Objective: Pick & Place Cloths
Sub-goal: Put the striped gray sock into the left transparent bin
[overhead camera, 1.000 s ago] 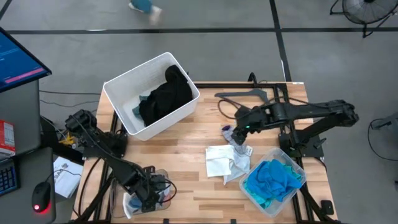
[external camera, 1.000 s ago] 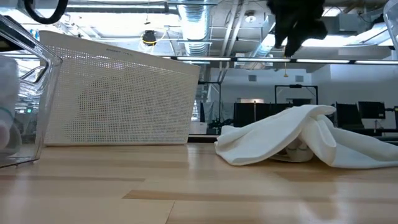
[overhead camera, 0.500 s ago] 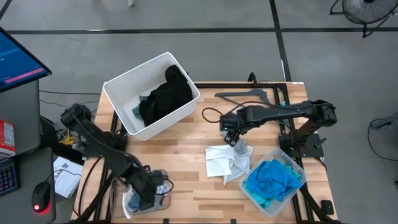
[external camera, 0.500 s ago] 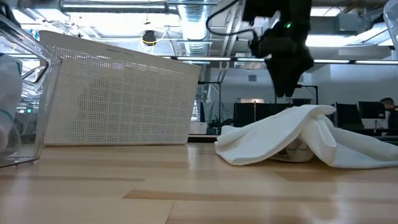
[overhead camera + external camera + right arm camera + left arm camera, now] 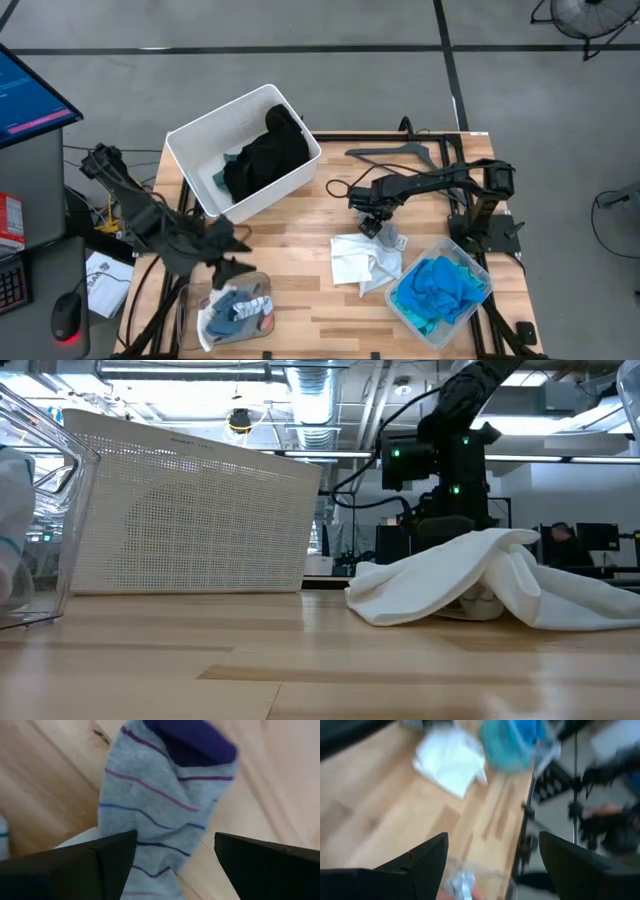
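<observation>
While the left gripper (image 5: 232, 255) hung with wide jaws above the clear tub (image 5: 190, 318) at the table's front left corner, the right gripper (image 5: 371, 218) was down at the table, closing on the striped sock (image 5: 150, 805) beside the white cloth.

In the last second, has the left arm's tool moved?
Yes. The left tool rose off the clear bin toward the white bin.
</observation>
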Controlling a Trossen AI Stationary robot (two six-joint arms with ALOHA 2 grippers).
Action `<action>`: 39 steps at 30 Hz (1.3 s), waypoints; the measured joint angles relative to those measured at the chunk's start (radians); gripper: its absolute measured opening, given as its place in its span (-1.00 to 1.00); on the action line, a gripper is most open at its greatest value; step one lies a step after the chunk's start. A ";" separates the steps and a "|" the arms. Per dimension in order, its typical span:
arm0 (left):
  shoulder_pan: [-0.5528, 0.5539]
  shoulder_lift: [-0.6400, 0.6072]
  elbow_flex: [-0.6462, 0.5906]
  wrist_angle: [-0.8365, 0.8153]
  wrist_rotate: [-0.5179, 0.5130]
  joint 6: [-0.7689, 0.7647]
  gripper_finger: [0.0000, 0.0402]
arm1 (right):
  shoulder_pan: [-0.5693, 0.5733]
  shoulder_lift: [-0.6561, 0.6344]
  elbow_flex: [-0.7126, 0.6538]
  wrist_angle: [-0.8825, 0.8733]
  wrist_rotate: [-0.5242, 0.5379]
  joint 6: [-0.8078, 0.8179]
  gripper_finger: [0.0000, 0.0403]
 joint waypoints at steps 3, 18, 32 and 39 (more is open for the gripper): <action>0.001 -0.052 0.000 0.004 -0.090 0.031 0.46 | 0.001 0.019 -0.008 0.026 -0.032 -0.006 0.16; 0.055 -0.126 0.000 0.178 -0.419 0.327 0.46 | -0.002 -0.195 0.042 -0.001 -0.017 -0.037 -0.96; 0.422 0.009 0.001 0.681 -0.050 0.769 0.46 | 0.075 -0.577 0.188 0.377 0.021 0.004 -0.99; 0.576 0.170 0.001 0.855 0.175 0.773 0.46 | 0.164 -0.602 0.189 0.583 0.066 -0.051 -1.00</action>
